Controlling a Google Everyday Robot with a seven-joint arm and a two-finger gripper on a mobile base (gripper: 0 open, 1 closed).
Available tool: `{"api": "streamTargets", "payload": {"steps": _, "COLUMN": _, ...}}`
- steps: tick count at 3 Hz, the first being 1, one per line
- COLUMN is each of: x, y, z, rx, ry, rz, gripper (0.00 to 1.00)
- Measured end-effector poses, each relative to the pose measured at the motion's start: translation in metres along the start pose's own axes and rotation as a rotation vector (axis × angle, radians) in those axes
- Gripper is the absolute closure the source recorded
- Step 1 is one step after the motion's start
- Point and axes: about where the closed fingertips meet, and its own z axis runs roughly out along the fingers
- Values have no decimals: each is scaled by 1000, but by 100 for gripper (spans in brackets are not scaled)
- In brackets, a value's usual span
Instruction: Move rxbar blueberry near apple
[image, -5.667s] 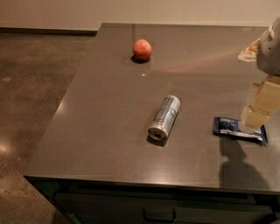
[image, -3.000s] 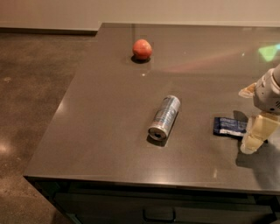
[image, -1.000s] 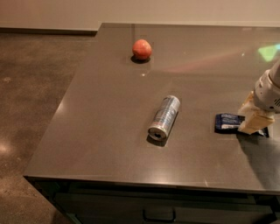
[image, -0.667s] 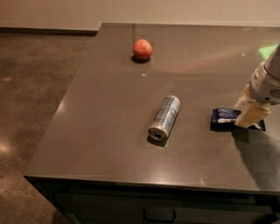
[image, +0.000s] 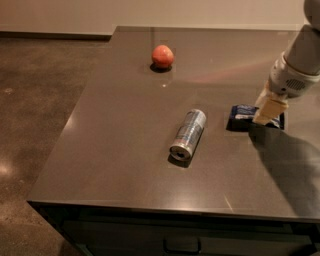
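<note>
The rxbar blueberry, a flat dark blue wrapper with pale print, is at the right of the table, just above its own dark shadow. My gripper comes down from the upper right and is shut on the bar's middle, holding it slightly off the tabletop. The apple, round and red-orange, sits at the far middle of the table, well to the left of and beyond the bar.
A silver-blue drink can lies on its side in the middle of the dark table, between the bar and the left edge. The arm's shadow falls across the table's right front. A drawer handle shows below the front edge.
My gripper closed on the bar's middle and has carried it to the left and farther back, slightly off the table. The can and apple have not moved.
</note>
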Motion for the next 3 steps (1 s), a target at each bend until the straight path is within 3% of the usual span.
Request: {"api": "streamTargets", "payload": {"steps": 3, "x": -60, "y": -92, "z": 13, "rx": 85, "ry": -110, "rz": 118, "gripper": 100}}
